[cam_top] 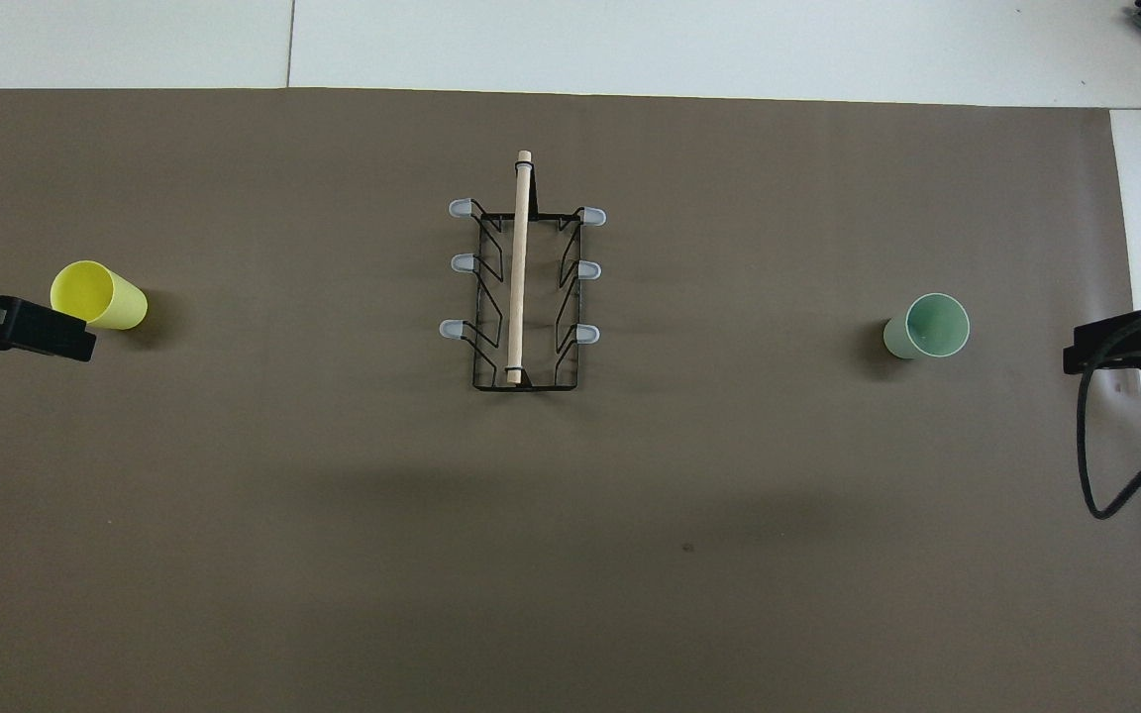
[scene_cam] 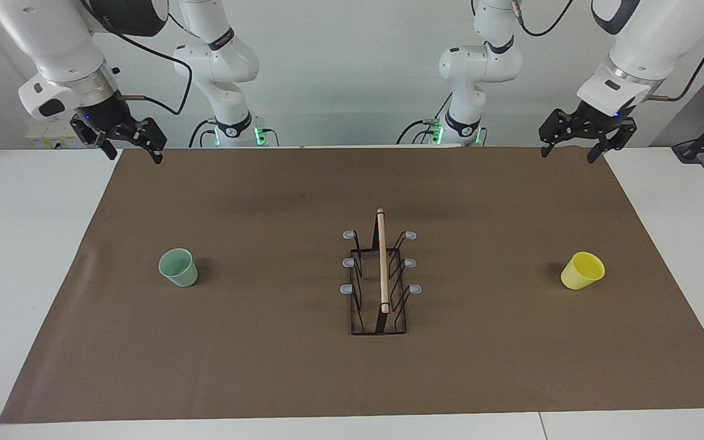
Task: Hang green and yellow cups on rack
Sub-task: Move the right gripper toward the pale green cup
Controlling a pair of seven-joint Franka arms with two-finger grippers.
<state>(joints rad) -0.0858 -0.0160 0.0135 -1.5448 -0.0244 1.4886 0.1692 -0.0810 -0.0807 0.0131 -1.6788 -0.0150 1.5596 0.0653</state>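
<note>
The pale green cup (scene_cam: 178,267) (cam_top: 927,327) stands upright on the brown mat toward the right arm's end. The yellow cup (scene_cam: 583,271) (cam_top: 98,295) stands upright toward the left arm's end. The black wire rack (scene_cam: 379,287) (cam_top: 521,297) with its wooden rod handle stands mid-mat between them, its prongs bare. My right gripper (scene_cam: 135,156) (cam_top: 1115,349) is open and empty, raised over the mat's side edge near the green cup. My left gripper (scene_cam: 567,154) (cam_top: 41,335) is open and empty, raised over the mat's side edge near the yellow cup.
The brown mat (scene_cam: 266,366) covers most of the white table (scene_cam: 22,244). A black cable (cam_top: 1090,446) hangs from the right arm.
</note>
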